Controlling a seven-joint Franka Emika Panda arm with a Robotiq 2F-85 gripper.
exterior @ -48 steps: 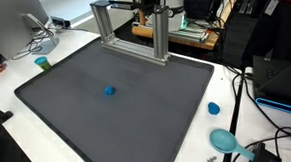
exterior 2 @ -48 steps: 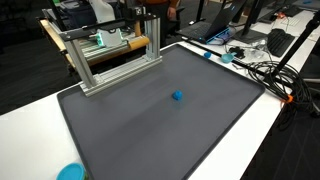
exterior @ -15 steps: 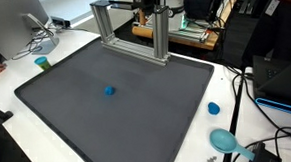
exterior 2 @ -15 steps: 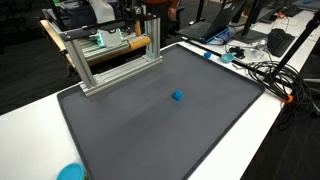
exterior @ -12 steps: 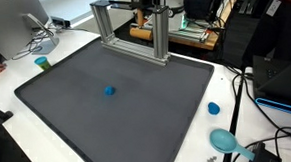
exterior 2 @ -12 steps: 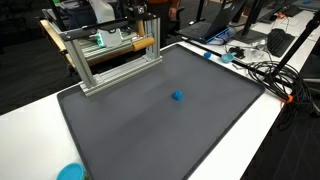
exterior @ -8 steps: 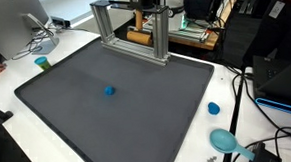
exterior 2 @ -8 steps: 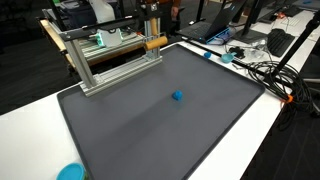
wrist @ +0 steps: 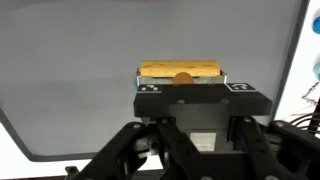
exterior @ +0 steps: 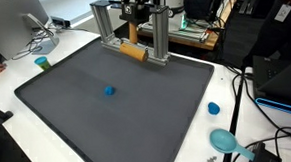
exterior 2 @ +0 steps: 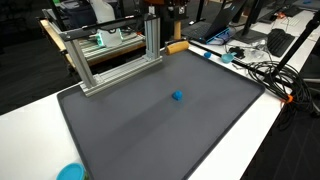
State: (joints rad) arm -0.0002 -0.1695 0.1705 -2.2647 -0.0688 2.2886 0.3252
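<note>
Beside the silver aluminium frame [exterior: 161, 38] on the dark grey table mat [exterior: 147, 111], the gripper [wrist: 181, 78] clasps a tan wooden roller [wrist: 163, 69].

Exterior views: both raised, oblique, mid-distance, from different corners of the surface [exterior: 137, 116].
Wrist view: close, looking down past the end effector [wrist: 181, 78].
Shared: surface, wooden roller.

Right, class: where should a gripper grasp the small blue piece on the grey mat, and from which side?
Likely across its middle, from straight above: the blue piece sits low and alone on the grey mat. The gripper holds a tan roller.
</note>
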